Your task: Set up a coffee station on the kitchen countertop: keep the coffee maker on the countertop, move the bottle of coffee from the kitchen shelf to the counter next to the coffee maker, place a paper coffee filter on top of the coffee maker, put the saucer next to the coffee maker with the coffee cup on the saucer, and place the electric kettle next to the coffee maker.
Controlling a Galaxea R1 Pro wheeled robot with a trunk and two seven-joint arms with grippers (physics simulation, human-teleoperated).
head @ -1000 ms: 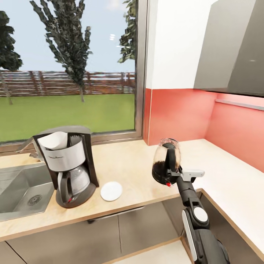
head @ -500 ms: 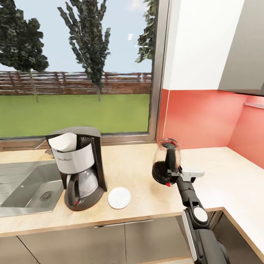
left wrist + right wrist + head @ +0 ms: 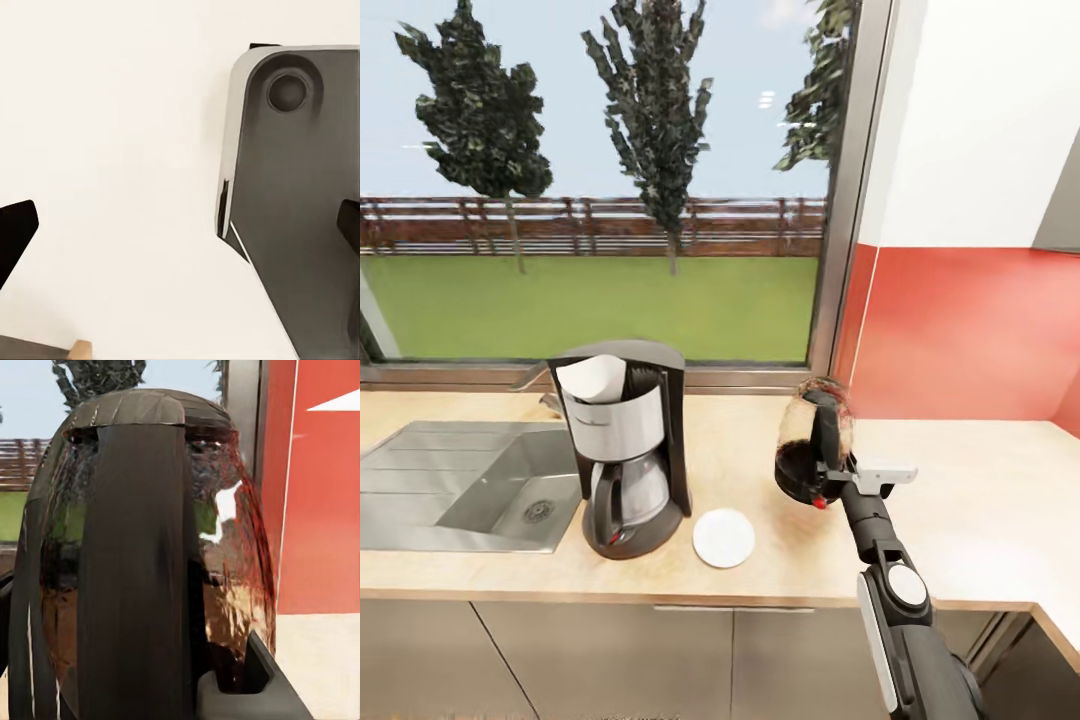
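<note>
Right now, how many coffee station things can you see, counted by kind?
Coffee maker: 1
Paper coffee filter: 1, on top of the coffee maker
Saucer: 1, on the countertop beside the coffee maker
Electric kettle: 1, held by the right gripper
Total: 4

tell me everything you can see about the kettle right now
The kettle is a rounded jug of smoky see-through material with a black handle down its side, a dark lid and base, and a small red switch low down. It is roughly upright, held above the countertop to the right of the saucer. The right end effector is shut on its handle.
</note>
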